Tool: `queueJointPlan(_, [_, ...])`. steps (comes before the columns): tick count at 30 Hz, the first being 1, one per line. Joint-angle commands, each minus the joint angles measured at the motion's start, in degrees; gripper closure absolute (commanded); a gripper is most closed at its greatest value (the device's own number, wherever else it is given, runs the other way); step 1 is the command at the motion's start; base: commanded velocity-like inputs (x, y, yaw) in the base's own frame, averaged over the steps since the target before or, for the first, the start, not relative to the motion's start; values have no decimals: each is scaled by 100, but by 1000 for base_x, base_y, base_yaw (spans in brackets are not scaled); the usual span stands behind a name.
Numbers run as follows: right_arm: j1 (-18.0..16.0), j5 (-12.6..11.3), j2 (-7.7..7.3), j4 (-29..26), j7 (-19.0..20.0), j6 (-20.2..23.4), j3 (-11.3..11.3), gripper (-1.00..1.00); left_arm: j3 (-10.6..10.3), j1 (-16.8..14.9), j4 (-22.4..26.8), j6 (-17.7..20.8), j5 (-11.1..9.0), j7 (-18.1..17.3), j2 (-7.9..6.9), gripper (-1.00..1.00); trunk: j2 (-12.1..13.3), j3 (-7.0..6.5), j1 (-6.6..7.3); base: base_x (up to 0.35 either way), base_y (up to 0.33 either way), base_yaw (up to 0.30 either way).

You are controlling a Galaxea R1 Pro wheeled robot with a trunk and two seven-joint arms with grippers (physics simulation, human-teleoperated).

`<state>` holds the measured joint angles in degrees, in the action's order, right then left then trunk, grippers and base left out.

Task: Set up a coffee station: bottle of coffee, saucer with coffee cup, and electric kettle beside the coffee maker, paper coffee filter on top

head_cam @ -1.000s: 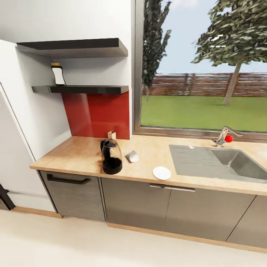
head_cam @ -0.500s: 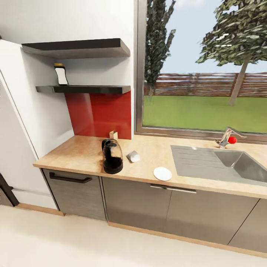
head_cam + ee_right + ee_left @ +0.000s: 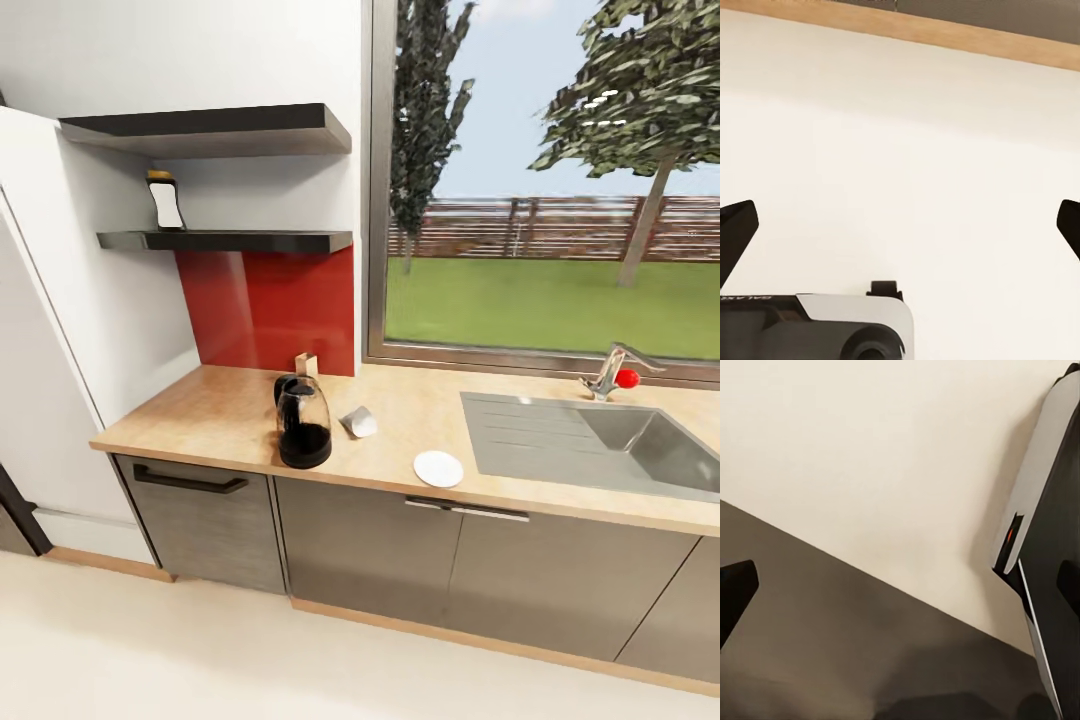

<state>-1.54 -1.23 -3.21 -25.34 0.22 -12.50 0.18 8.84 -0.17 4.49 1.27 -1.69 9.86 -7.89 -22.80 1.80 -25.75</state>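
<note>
We see the electric kettle (image 3: 303,425) standing upright on the countertop (image 3: 210,410), near its front edge and in front of the red wall panel (image 3: 268,308). Just beside it lies the paper coffee filter (image 3: 357,422), tipped on its side, and nearer the steel sink (image 3: 590,440) the saucer (image 3: 438,468) rests flat on the wood. Up on the lower shelf (image 3: 225,240) stands the bottle of coffee (image 3: 164,201), yellow cap up, close to the white wall. Our left gripper (image 3: 900,592) hangs over pale floor (image 3: 870,457) with its fingertips spread wide apart; the right gripper (image 3: 900,229) does the same, black tips at either edge, empty between.
</note>
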Motion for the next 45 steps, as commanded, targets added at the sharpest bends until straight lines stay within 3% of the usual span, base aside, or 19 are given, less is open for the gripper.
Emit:
queueJointPlan(1, [-4, -16, 9, -3, 6, -21, 4, -100, 17, -1, -4, 14, -17, 7, -3, -100, -12, 13, -3, 0, 0, 0])
queueJointPlan(9, [-4, -28, 127, -336, 19, -31, 15, -100, -12, 0, -216, 61, 7, 14, -42, -100, -12, 13, -3, 0, 0, 0])
queueJointPlan(13, [-4, 8, 358, -1058, 28, -14, 99, -100, -11, 0, -303, 33, 5, 10, -52, -100, -12, 13, -3, 0, 0, 0])
queueJointPlan(14, [-4, 114, 449, -1474, 23, -5, 332, -100, -9, 0, -311, 26, 4, 9, -54, -100, -12, 13, -3, 0, 0, 0])
queueJointPlan(15, [-4, 320, 543, -2567, 6, 30, 993, -100, -11, 0, -321, 16, -4, 8, -54, -100, -12, 13, -3, 0, 0, 0])
queueJointPlan(18, [-4, 347, 599, -3247, 3, 194, 1168, -100, -13, 3, -330, 15, -6, 7, -56, -100, -12, 13, -3, 0, 0, 0])
queueJointPlan(20, [-7, 355, 733, -3850, 7, 565, 1220, -100, -8, 4, -333, 14, -4, 7, -65, -100, -12, 13, -3, 0, 0, 0])
queueJointPlan(21, [-27, 359, 933, -4575, 18, 1184, 1244, -100, -9, 6, -330, 18, 2, 7, -70, -100, -12, 13, -3, 0, 0, 0])
queueJointPlan(23, [-191, 360, 1071, -5399, 27, 1876, 1258, -100, -26, 1, -327, 22, 17, 7, -59, -100, -12, 13, -3, 0, 0, 0])
queueJointPlan(25, [-395, 358, 1109, -5580, 24, 2036, 1259, -100, -38, 0, -326, 22, 24, 7, -57, -100, -12, 13, -3, 0, 0, 0])
queueJointPlan(29, [-1289, 330, 1136, -5670, 11, 2499, 1251, -100, -59, 0, -326, 77, 28, -1, -47, -100, -12, 13, -3, 11, 0, 0])
queueJointPlan(37, [-2307, 333, 1132, -5658, -26, 3016, 1178, -100, -56, 0, -318, 101, 29, -14, -48, -100, -12, 13, -3, 209, 0, 0])
queueJointPlan(43, [-2452, 336, 1130, -5478, -9, 3092, 1018, -100, -64, 0, -317, 95, 36, -11, -40, -100, -12, 13, -3, 325, -48, 0])
queueJointPlan(45, [-2470, 334, 1129, -5165, -5, 3102, 989, -100, -65, 0, -319, 100, 30, -10, -38, -100, -12, 13, -3, 325, -124, 0])
